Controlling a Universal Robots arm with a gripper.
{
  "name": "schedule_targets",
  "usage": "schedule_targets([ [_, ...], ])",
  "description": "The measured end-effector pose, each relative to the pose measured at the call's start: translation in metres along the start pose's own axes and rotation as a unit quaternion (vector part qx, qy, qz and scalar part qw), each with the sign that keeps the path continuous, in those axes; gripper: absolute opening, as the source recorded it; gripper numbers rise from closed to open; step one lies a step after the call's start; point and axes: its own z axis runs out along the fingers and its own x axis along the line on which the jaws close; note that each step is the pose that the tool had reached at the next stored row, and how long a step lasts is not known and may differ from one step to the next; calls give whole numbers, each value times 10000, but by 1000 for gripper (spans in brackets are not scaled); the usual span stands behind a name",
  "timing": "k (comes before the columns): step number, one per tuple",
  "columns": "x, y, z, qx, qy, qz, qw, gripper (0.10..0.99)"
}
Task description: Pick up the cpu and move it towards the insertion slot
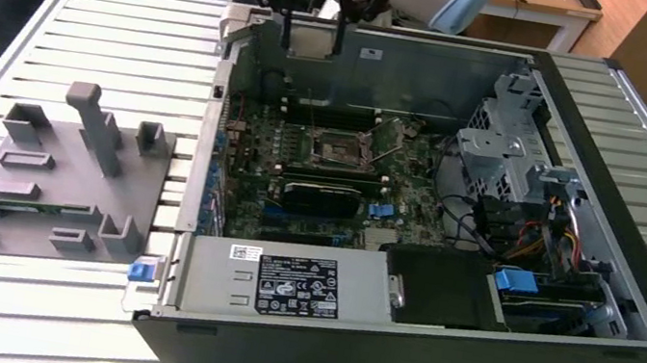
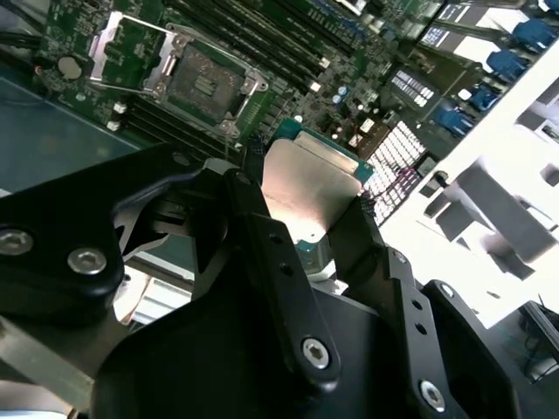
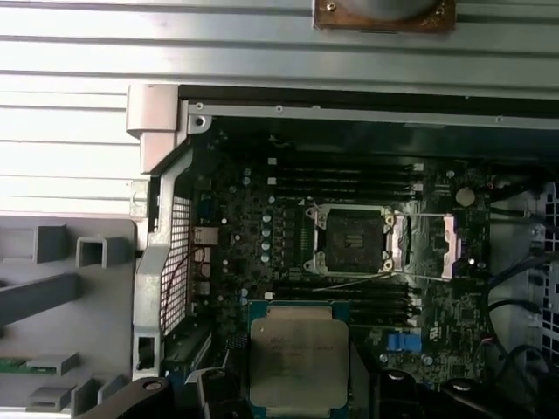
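In the exterior view, even daylight lit the slatted table [image 1: 126, 33] brightly, while the inside of the computer case [image 1: 401, 350] lay dimmer, shadowed along its upper wall. In the second wrist view the chip's [image 2: 310, 196] metal top caught a warm glare, the white area at right was blown out, and the near black gripper [image 2: 306, 231] looked soft. The first wrist view was dim and slightly blurred over the circuit board [image 3: 262, 253], with pale slats bright at the upper left.

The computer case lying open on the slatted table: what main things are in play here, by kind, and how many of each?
Computer case: 1
Cpu, held in the tool: 1
Insertion slot, empty and open: 1
Grey plastic fixture beside the case: 1
Total: 4
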Motion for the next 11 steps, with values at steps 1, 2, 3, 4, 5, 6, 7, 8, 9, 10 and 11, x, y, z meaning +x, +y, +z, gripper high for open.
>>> schedule_targets([
  [1, -20, 24, 1, 0, 0, 0, 10000, 541],
  [2, -39, 47, 3, -1, 0, 0, 10000, 541],
  [3, -59, 70, 5, -1, 0, 0, 10000, 541],
  [4, -80, 92, 6, 0, 0, 0, 10000, 541],
  [5, -101, 113, 7, 0, 0, 0, 10000, 541],
  [6, -122, 132, 8, 0, 0, 0, 10000, 541],
  [7, -147, 149, 10, -1, 0, 0, 10000, 541],
  [8, -171, 163, 10, -1, 0, 0, 10000, 541],
  [9, -196, 178, 11, -1, 0, 0, 10000, 541],
  [10, -221, 193, 12, -1, 0, 0, 10000, 541],
  [11, -244, 208, 13, -1, 0, 0, 10000, 541],
])
